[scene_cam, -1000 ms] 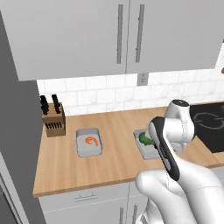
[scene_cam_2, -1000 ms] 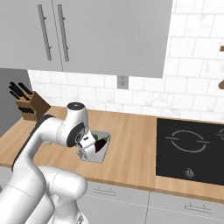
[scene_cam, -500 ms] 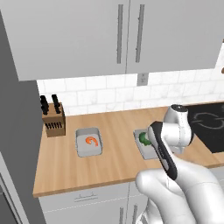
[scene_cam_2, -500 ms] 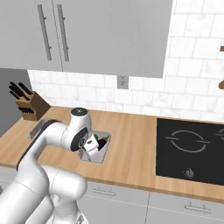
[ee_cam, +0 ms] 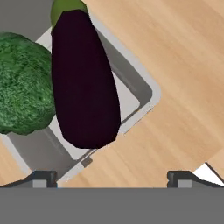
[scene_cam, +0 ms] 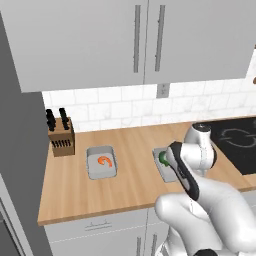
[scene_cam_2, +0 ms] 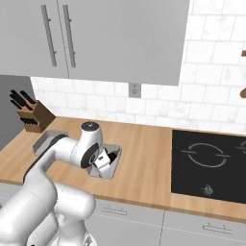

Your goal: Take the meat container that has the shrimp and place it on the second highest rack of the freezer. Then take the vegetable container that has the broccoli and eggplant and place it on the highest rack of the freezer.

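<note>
The vegetable container [ee_cam: 148,89] is a grey tray holding a bumpy green broccoli [ee_cam: 21,89] and a glossy dark eggplant [ee_cam: 83,78]. It sits mid-counter [scene_cam: 161,169], partly hidden by my arm. My gripper [ee_cam: 113,177] hangs open just above the tray's corner, with the eggplant's end between the lines of its two fingertips [ee_cam: 43,176]; nothing is held. From the right, my gripper [scene_cam_2: 105,165] is over the eggplant [scene_cam_2: 113,157]. The meat container [scene_cam: 102,162] with the orange shrimp [scene_cam: 104,160] lies to the left. The freezer's grey side [scene_cam: 15,150] stands at the far left; its racks are out of view.
A knife block [scene_cam: 61,138] stands at the back left of the wooden counter [scene_cam: 130,190]. A black cooktop [scene_cam_2: 209,163] lies to the right. Grey wall cabinets [scene_cam: 145,40] hang above, and drawers run under the counter's front edge.
My arm has sunk a little toward the vegetable container. The gripper has stayed open, and both containers rest where they were.
</note>
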{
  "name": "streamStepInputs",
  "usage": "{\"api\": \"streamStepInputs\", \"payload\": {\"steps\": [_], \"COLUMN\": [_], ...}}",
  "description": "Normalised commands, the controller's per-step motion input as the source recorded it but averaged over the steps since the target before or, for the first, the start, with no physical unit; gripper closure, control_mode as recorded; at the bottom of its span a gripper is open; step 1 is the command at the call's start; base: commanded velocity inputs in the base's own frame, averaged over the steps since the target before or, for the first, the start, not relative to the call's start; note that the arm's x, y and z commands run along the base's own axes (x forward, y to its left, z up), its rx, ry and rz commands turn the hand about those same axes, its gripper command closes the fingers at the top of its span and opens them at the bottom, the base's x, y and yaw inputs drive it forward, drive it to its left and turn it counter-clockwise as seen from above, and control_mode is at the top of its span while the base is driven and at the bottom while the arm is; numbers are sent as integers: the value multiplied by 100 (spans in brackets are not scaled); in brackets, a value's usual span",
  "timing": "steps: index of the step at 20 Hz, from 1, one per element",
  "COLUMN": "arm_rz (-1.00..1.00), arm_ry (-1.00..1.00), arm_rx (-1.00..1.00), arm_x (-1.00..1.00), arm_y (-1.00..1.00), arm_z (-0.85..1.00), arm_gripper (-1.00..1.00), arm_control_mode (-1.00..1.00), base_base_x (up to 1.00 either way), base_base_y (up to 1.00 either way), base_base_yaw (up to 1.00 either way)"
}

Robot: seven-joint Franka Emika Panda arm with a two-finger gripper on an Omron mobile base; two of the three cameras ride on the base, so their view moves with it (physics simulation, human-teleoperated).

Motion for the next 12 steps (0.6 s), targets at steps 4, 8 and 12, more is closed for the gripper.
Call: {"api": "streamStepInputs", "payload": {"steps": [4, 8, 12], "arm_rz": [0, -1, -10], "arm_ry": [0, 0, 0], "arm_rx": [0, 0, 0], "arm_x": [18, 18, 1], "arm_y": [-2, -2, -2], "arm_z": [-22, -20, -29], "arm_gripper": [-100, -100, -100], "arm_control_mode": [-100, -100, -100], "base_base_x": [0, 0, 0], "base_base_y": [0, 0, 0], "base_base_yaw": [0, 0, 0]}}
